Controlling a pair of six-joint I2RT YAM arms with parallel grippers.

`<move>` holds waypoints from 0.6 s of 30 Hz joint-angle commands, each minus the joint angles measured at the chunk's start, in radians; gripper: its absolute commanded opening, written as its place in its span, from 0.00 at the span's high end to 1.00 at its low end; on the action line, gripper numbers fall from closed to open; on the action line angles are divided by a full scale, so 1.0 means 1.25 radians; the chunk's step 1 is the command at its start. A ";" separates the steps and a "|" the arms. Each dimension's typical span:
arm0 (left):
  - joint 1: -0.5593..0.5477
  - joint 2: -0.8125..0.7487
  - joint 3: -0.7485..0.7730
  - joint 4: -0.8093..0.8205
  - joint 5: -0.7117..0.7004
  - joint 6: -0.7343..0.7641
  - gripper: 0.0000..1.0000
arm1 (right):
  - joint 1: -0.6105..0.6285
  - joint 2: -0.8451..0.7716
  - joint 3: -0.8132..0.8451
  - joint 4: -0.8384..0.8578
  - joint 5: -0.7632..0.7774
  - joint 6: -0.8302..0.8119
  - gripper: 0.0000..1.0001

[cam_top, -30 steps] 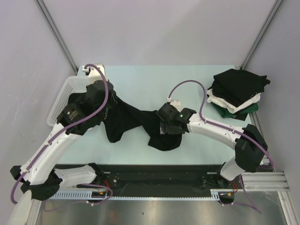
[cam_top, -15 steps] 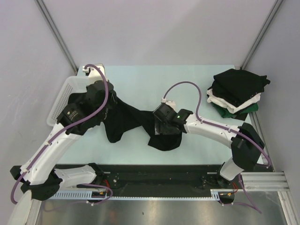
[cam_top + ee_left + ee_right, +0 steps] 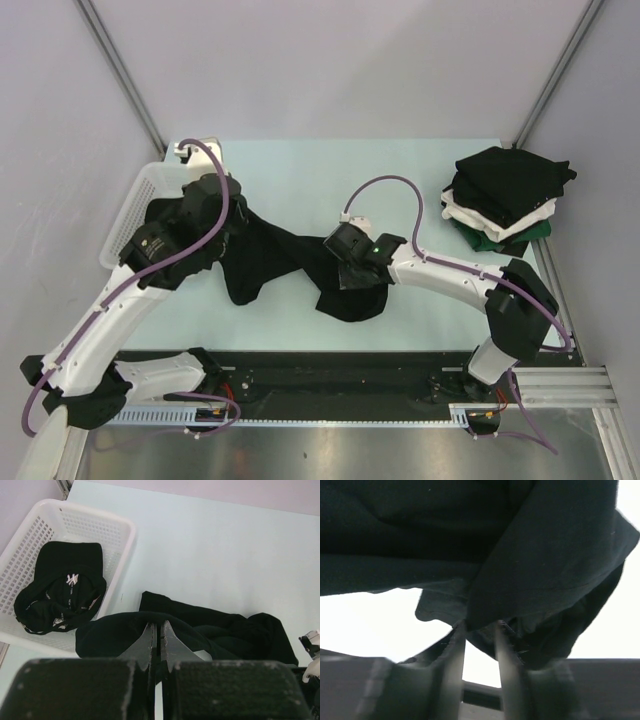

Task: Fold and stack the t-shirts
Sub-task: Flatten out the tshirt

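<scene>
A crumpled black t-shirt (image 3: 285, 255) lies stretched across the middle of the table between my two arms. My left gripper (image 3: 236, 222) is shut on its left end; in the left wrist view the jaws (image 3: 156, 626) meet on a raised fold of the black t-shirt (image 3: 225, 630). My right gripper (image 3: 347, 272) sits over the shirt's right part. In the right wrist view its fingers (image 3: 480, 627) stand narrow, with a hanging fold of the t-shirt (image 3: 530, 555) between their closing tips. A stack of folded t-shirts (image 3: 505, 195), black over white and green, rests at the back right.
A white mesh basket (image 3: 140, 195) stands at the table's left edge, beside my left arm. In the left wrist view the basket (image 3: 125, 535) holds a black cap (image 3: 60, 592). Grey walls and metal posts enclose the table.
My right gripper has slid a little to the left over the shirt and its jaws have narrowed from wide open onto the cloth. The left arm has stayed put.
</scene>
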State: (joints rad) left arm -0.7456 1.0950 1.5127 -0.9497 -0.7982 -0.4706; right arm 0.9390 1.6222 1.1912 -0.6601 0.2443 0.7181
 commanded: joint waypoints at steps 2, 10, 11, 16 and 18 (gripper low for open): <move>0.006 -0.015 -0.004 0.012 -0.011 -0.010 1.00 | -0.032 -0.040 0.009 -0.007 0.051 -0.037 0.87; 0.007 -0.006 -0.005 0.015 -0.011 -0.009 1.00 | -0.079 -0.110 0.010 -0.029 0.097 -0.087 1.00; 0.007 -0.005 -0.006 0.015 -0.012 -0.009 1.00 | -0.086 -0.120 0.009 -0.033 0.106 -0.093 1.00; 0.007 -0.010 -0.008 0.012 -0.023 -0.005 1.00 | -0.167 -0.177 0.015 -0.065 0.175 -0.146 1.00; 0.009 -0.011 -0.006 0.014 -0.029 0.000 1.00 | -0.207 -0.198 0.023 -0.074 0.197 -0.173 1.00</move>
State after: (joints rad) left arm -0.7437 1.0954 1.5013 -0.9524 -0.8017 -0.4706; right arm 0.7586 1.4376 1.1912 -0.7143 0.3862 0.5785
